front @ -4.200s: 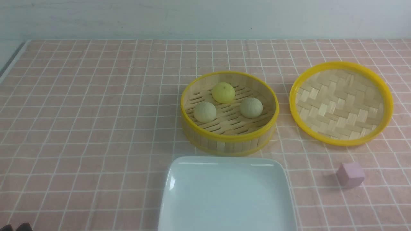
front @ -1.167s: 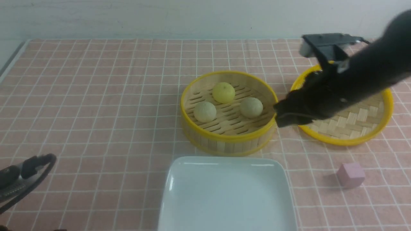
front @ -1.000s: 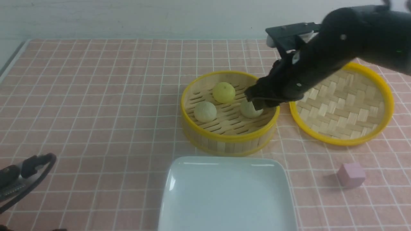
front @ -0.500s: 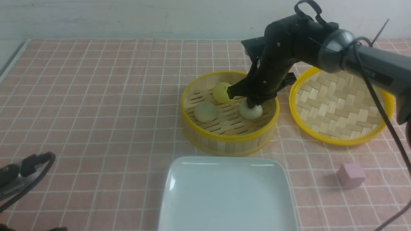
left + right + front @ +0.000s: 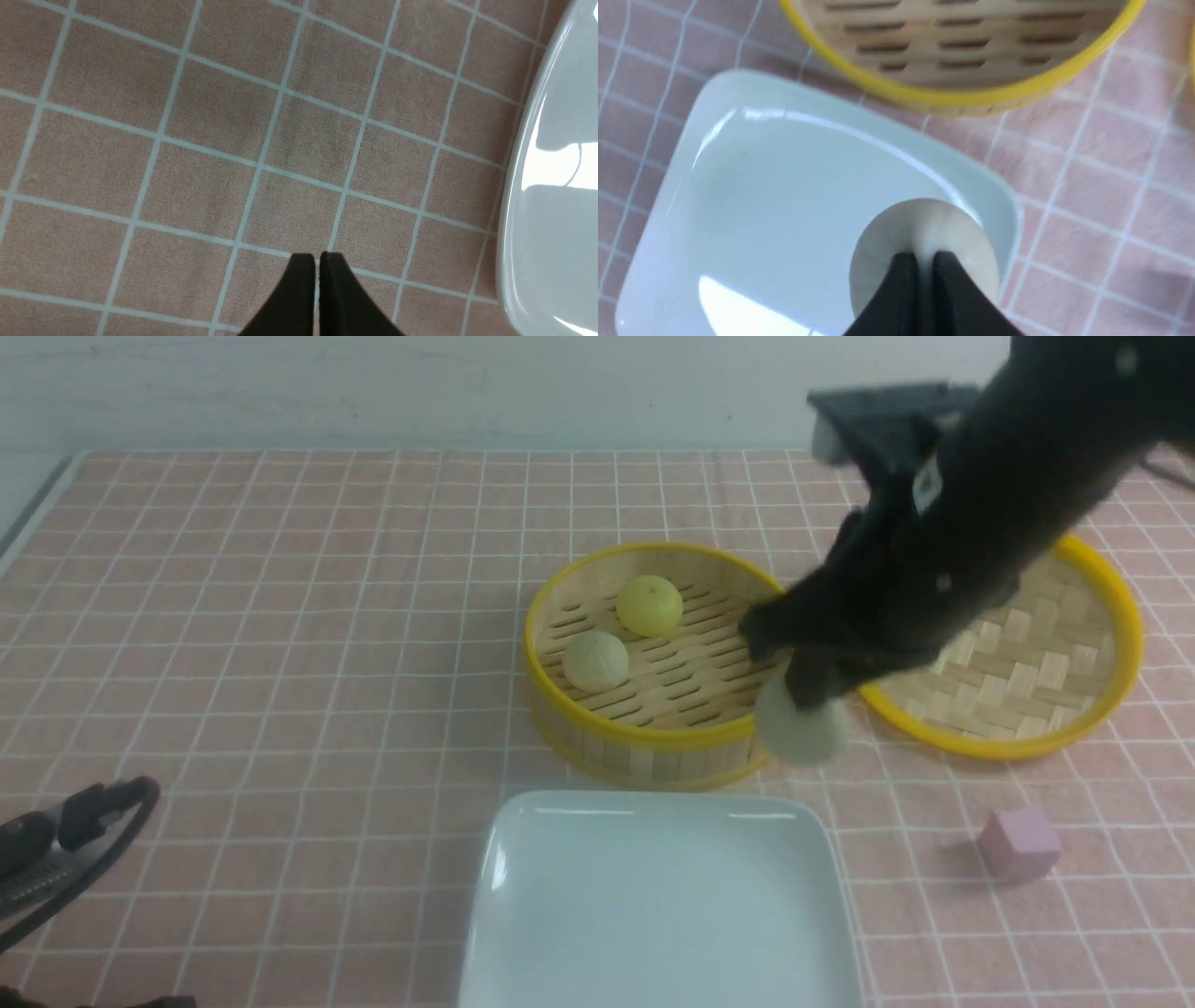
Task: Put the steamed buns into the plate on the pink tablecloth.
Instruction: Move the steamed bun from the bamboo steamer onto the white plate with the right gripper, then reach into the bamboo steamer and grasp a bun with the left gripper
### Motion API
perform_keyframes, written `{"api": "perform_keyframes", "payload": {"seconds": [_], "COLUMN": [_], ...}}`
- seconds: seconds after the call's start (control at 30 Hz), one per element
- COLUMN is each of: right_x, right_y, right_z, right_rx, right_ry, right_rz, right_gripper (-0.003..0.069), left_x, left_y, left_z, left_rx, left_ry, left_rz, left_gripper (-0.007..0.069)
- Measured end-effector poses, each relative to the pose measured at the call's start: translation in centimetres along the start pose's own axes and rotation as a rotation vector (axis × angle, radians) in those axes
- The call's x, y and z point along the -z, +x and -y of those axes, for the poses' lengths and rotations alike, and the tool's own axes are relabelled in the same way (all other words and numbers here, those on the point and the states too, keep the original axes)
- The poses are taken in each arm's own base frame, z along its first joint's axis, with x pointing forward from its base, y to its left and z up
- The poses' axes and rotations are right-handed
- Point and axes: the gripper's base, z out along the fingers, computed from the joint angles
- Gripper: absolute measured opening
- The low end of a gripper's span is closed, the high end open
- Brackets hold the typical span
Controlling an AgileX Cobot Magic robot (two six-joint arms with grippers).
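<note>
The right gripper (image 5: pixel 924 261) pinches a round, pale bun (image 5: pixel 798 719) up in the air, near the steamer basket (image 5: pixel 644 747). The basket is made of thin wood with a yellow rim. Inside sit a yellow bun (image 5: pixel 650 606) and another pale bun (image 5: pixel 596 661). The shiny white square plate (image 5: pixel 663 905) lies on the pink checked cloth (image 5: pixel 308 709). The left gripper's (image 5: pixel 317 261) black fingers are almost together, over the cloth, holding nothing.

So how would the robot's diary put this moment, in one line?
right gripper: holding pale bun | left gripper: empty | plate: bunless
</note>
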Motion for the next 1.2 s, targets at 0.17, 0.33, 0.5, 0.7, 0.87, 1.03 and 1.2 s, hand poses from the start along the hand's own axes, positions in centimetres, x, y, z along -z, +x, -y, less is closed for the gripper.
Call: {"api": "perform_keyframes", "payload": {"seconds": [0.17, 0.33, 0.5, 0.7, 0.87, 1.03, 1.2], "right_x": [-5.3, -9.0, -7.6, 0.8, 10.4, 14.6, 13.8], "right_y": [4.3, 5.9, 5.4, 4.8, 9.8, 17.0, 22.4], "right_z": [-0.4, 0.6, 0.4, -0.1, 1.8, 3.6, 5.3], "right_rx": [-0.003, -0.028, 0.002, 0.129, 0.195, 0.135, 0.144], "right_ry": [-0.008, 0.008, 0.005, 0.042, 0.159, 0.109, 0.022], "right_rz": [0.004, 0.052, 0.086, 0.175, 0.227, 0.359, 0.630], "right_gripper": [0.0072, 0.0274, 0.0414, 0.0266, 0.0012, -0.0013, -0.0013], "left_x": [0.0, 0.0, 0.0, 0.0, 0.0, 0.5, 0.5], "left_y": [0.0, 0.0, 0.0, -0.1, -0.4, -2.0, -5.9], "left_z": [0.0, 0.0, 0.0, 0.0, 0.3, 3.0, 8.8], "left_rx": [0.001, 0.002, 0.003, 0.002, 0.002, -0.061, -0.223], "left_ry": [0.000, 0.000, 0.002, 0.002, 0.029, 0.206, 0.420], "left_rz": [0.000, 0.000, 0.004, 0.006, 0.036, 0.030, -0.038], "left_gripper": [0.0050, 0.0058, 0.0062, 0.0069, 0.0072, 0.0072, 0.0073]}}
